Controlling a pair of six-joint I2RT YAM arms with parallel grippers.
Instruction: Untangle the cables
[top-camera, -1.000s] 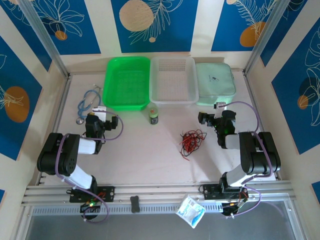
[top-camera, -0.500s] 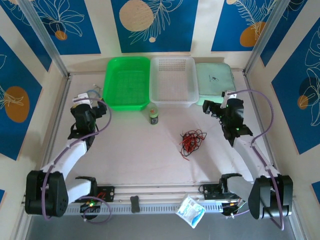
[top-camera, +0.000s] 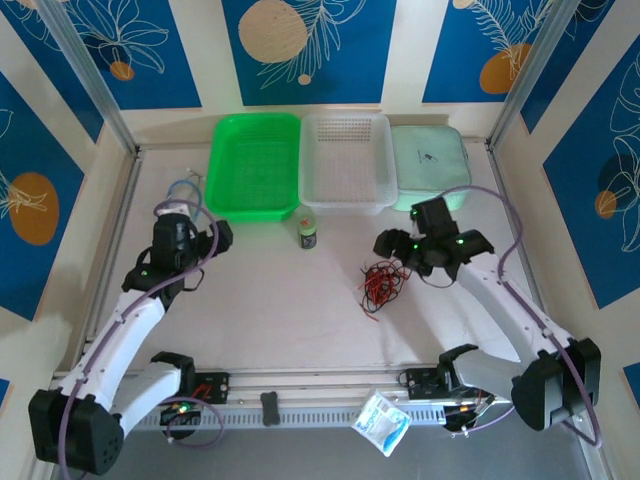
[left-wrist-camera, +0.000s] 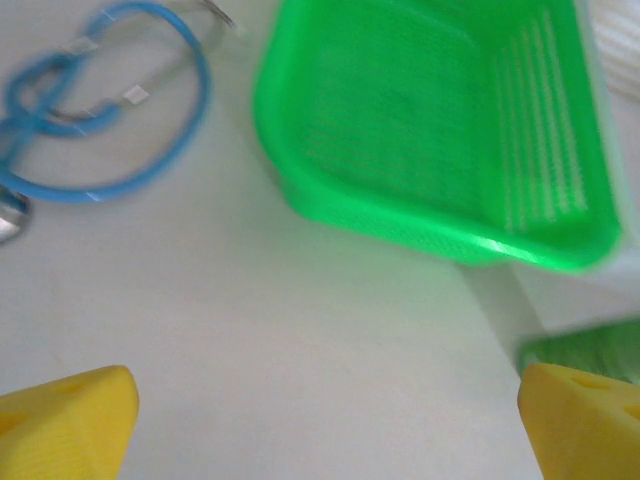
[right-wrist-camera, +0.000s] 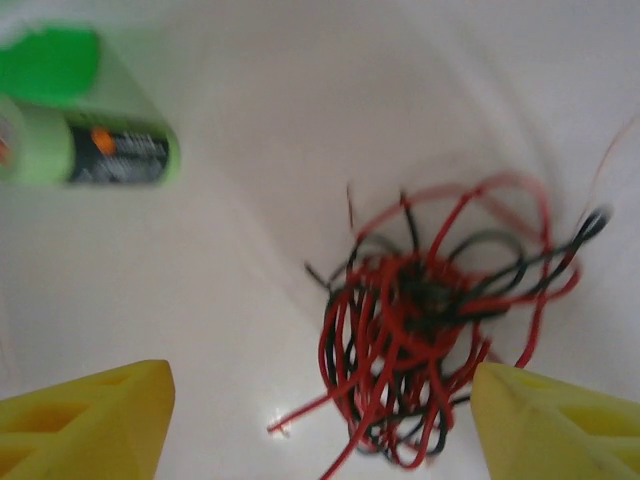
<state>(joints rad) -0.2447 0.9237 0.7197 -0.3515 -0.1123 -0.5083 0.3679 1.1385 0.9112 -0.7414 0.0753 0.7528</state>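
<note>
The cables (top-camera: 382, 282) are thin red and black wires in one tangled heap on the white table, right of centre. My right gripper (top-camera: 384, 247) hovers just behind the heap, pointing down at it. In the right wrist view the cables (right-wrist-camera: 430, 330) lie between and beyond the yellow fingertips (right-wrist-camera: 85, 420), nearer the right one, and the right gripper (right-wrist-camera: 320, 430) is open and touches nothing. My left gripper (top-camera: 212, 240) is at the left side of the table, far from the cables. In the left wrist view the left gripper (left-wrist-camera: 325, 430) stands open over bare table.
A blue stethoscope (top-camera: 180, 190) (left-wrist-camera: 110, 130) lies at the back left. A green basket (top-camera: 258, 120) (left-wrist-camera: 430, 235), a white basket (top-camera: 345, 120) and a pale green case (top-camera: 430, 160) line the back. A small green-capped bottle (top-camera: 307, 232) (right-wrist-camera: 110, 155) stands left of the cables. A packet (top-camera: 382, 422) hangs at the front rail.
The right arm has swung left and up, bringing its gripper over the cables, its jaws slightly narrower. The left gripper has shifted a little right and nearer.
</note>
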